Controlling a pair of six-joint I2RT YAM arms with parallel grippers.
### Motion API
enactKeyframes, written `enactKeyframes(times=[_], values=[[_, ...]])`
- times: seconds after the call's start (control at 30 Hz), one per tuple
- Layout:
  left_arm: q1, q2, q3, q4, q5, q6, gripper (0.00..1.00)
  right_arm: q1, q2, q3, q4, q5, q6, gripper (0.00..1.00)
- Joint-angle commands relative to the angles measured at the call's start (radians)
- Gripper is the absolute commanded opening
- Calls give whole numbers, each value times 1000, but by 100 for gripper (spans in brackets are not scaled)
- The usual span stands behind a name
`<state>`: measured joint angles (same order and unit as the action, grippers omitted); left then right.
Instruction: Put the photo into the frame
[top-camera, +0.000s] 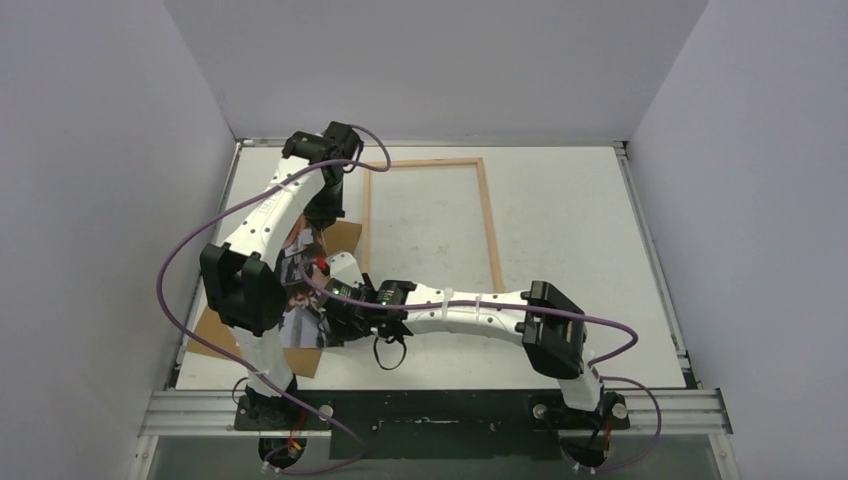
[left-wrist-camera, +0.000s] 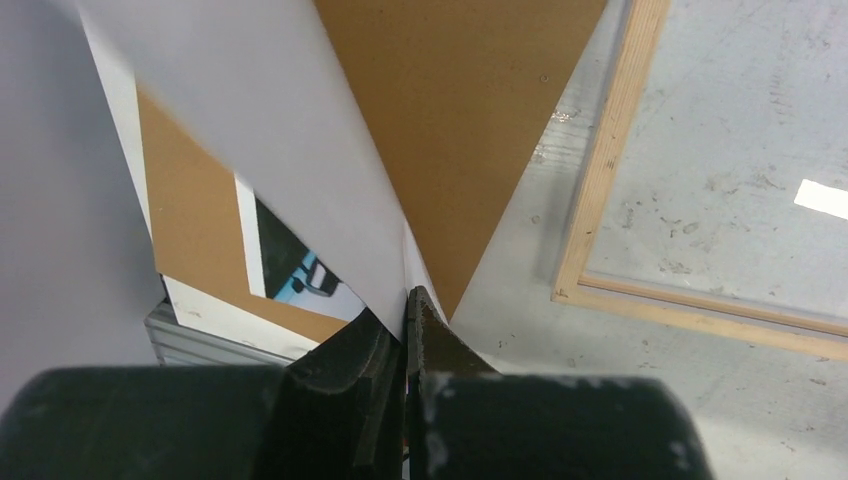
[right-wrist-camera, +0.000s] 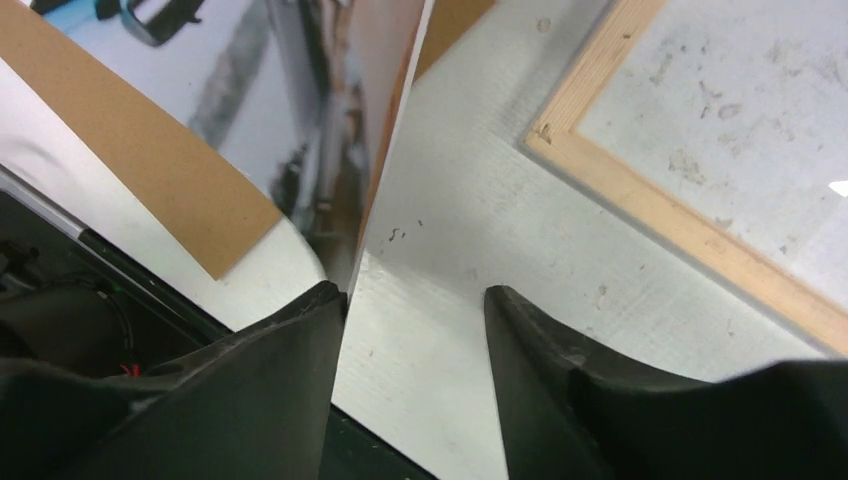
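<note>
**Left gripper clamped on a corner of the photo; right gripper parted, holding nothing.**
I judge the photo light, floppy, glossy and crease-prone, so I pinch its border only. It lifts off the backing board at 9 o'clock on the table; the frame lies at 12; walls stand close.

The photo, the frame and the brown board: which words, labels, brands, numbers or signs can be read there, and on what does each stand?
None: no word, label, brand, number or sign can be read in any view.
The photo, the frame and the brown board show no lettering; the photo's print is partly blurred.
</note>
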<state>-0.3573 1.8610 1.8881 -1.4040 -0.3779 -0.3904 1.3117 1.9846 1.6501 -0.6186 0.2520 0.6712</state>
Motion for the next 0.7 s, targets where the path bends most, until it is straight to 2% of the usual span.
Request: enactKeyframes(times=[0.0, 0.07, 0.13, 0.33, 0.43, 0.57, 0.67], values=[[3, -41, 65, -13, -28, 7, 0, -37, -126, -43, 93, -23, 5, 66], [3, -57, 77, -19, -26, 8, 0, -56, -170, -77, 136, -50, 1, 78], [3, -78, 90, -26, -23, 9, 0, -89, -222, -117, 180, -86, -1, 83], [3, -153, 161, -39, 16, 16, 0, -254, -490, -376, 420, -224, 68, 85], [3, -197, 207, -15, 70, 43, 0, -359, -602, -455, 456, -267, 103, 85], [1, -288, 210, 114, 223, 129, 0, -501, -679, -483, 419, -320, 97, 85], [1, -369, 173, 257, 402, 174, 0, -599, -718, -487, 415, -363, 95, 86]])
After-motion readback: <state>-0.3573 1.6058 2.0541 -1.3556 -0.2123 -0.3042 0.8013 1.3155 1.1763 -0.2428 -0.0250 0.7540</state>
